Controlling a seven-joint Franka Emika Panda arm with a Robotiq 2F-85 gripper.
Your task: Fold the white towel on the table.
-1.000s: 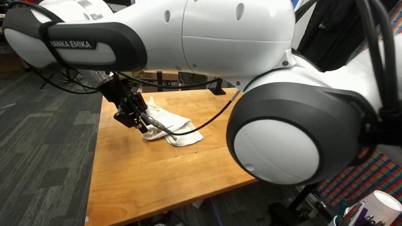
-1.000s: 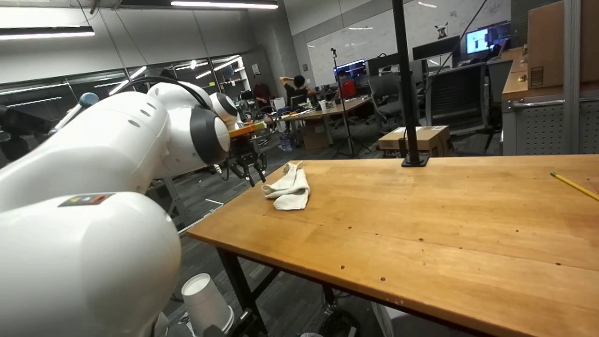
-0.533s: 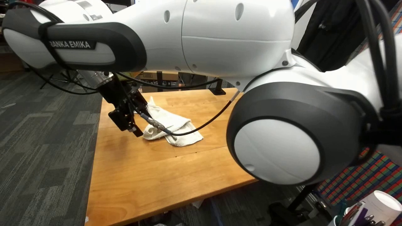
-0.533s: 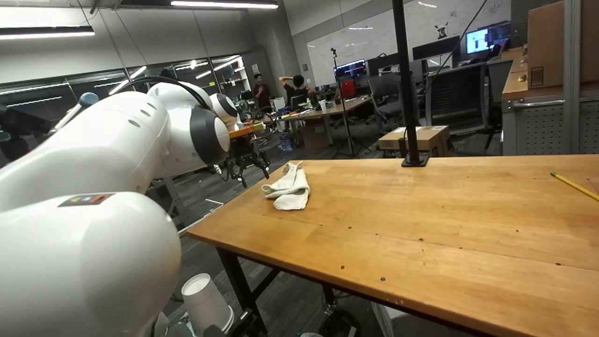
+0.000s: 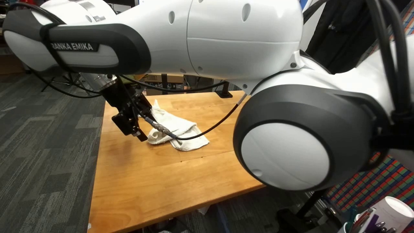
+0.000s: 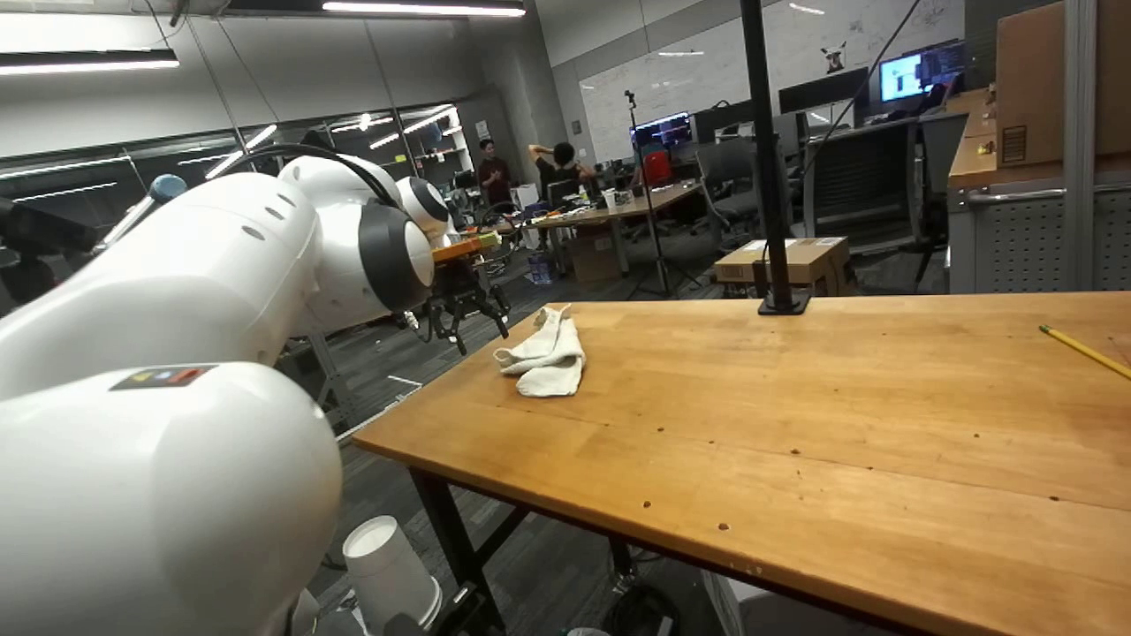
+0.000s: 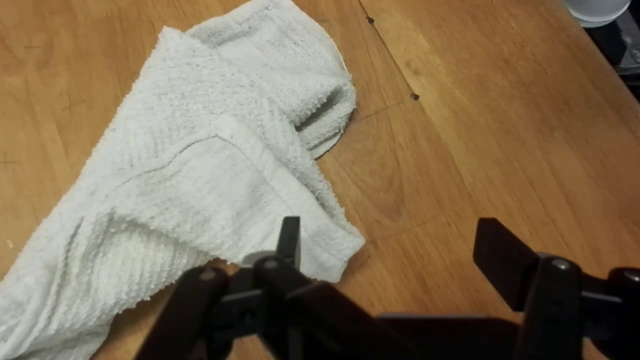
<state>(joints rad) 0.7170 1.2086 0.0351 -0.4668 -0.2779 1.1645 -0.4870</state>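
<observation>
The white towel [image 5: 176,124] lies crumpled and partly folded over itself on the wooden table [image 5: 161,187]. It also shows in an exterior view [image 6: 550,364], near the table's edge. In the wrist view the towel [image 7: 200,150] fills the left side, one corner pointing toward the jaws. My gripper [image 7: 387,225] is open and empty, its fingers wide apart. The left finger overlaps the towel corner in the picture; the right finger is over bare wood. In an exterior view the gripper [image 6: 483,343] hangs beside the towel, apparently above the table. The fingers are not touching the towel.
A black post [image 6: 782,305] stands at the table's far edge. A yellow pencil [image 6: 1087,352] lies far from the towel. A cable [image 5: 210,129] hangs from the arm across the view of the towel. A white bin [image 6: 389,565] stands below the table edge.
Between one second and half a second ago the gripper's fingers spread wider apart. Since then the arm and gripper look almost still. The towel has not moved.
</observation>
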